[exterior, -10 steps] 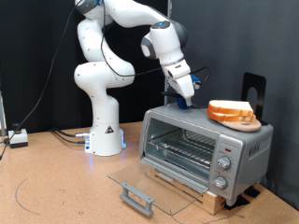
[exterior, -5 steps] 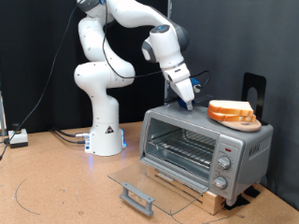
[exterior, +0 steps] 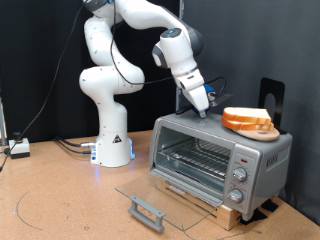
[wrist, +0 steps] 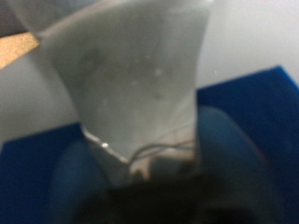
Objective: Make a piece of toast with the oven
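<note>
Claw (exterior: 203, 113), closed on something grey, hovers over the boxy silver toaster oven (exterior: 217, 156), left of the orange-crusted bread slices (exterior: 247, 121); door open, rack unloaded.

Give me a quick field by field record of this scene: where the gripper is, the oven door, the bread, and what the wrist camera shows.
gripper: above the oven's top, toward the exterior view's left end; a flat grey object seen between its fingers
oven: silver, on a wooden board
oven door: open, glass lying flat in front
oven rack: bare as far as visible
bread slices: stacked on the oven's top, toward the exterior view's right
wrist view: blurred grey and blue surfaces, nothing identifiable
</note>
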